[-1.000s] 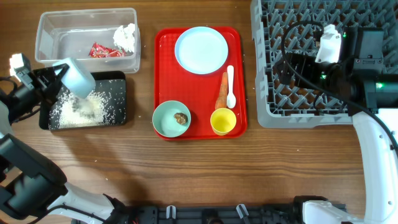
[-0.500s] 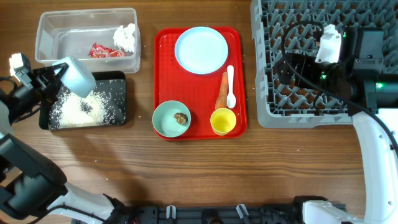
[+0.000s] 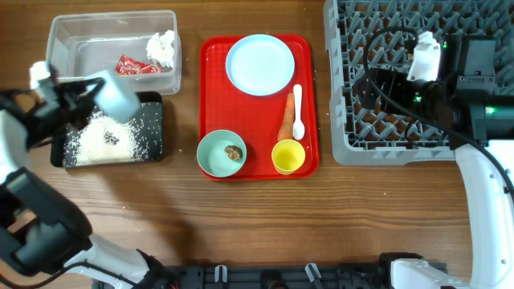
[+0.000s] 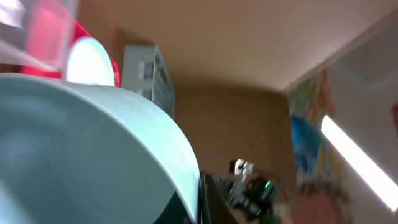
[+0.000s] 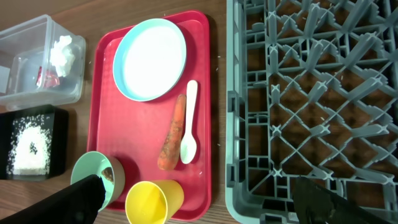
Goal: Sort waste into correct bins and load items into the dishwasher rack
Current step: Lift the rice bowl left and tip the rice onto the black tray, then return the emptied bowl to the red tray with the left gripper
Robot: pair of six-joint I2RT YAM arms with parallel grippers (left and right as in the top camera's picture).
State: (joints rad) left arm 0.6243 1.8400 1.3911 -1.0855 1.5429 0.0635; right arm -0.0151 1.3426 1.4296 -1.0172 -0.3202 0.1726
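My left gripper [image 3: 92,91] is shut on the rim of the pale blue bowl [image 3: 119,93], holding it tilted above the black tray [image 3: 154,112], where white rice [image 3: 103,141] lies heaped. In the left wrist view the bowl [image 4: 93,149] fills the lower left of the frame. The clear tub [image 3: 80,36] holds a red wrapper [image 3: 132,66] and white tissue [image 3: 161,48]. The pale blue plate [image 3: 259,64], white spoon [image 3: 298,112], carrot [image 3: 287,118], yellow cup [image 3: 288,156] and mint bowl [image 3: 217,154] with a brown lump [image 3: 234,151] are on the red tray. My right gripper [image 5: 199,186] hangs open over the edge of the dishwasher rack [image 3: 385,120].
The red serving tray [image 3: 210,96] lies between the bins and the rack. Loose rice grains are scattered on the wooden table near the black tray. The right arm and its cable [image 3: 377,56] hang over the rack's middle.
My left gripper has carried the tilted bowl a little to the right over the black tray. The right arm has stayed still.
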